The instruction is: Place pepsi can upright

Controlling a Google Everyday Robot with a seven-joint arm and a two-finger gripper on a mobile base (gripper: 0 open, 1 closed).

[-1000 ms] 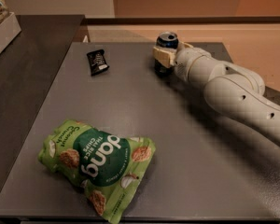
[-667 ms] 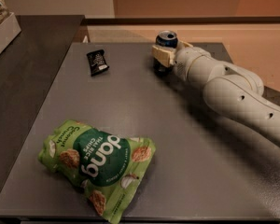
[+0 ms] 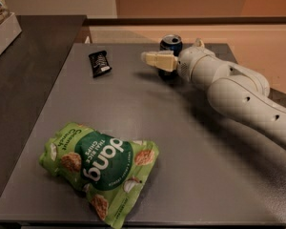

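On the desk (image 3: 133, 109), the can (image 3: 172, 42) is standing upright. The gripper (image 3: 155, 60) is raised just before it, wide open and holding nothing.

Shiny metal pepsi can (image 3: 171, 43) just behind matt cream plastic gripper (image 3: 157, 60), far on smooth matt grey table (image 3: 190, 156); glossy crinkled chip bag (image 3: 100, 168).

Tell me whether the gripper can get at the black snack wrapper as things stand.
Not directly. The gripper sits by the pepsi can at the far edge of the table, and the can stands between it and the black snack wrapper.
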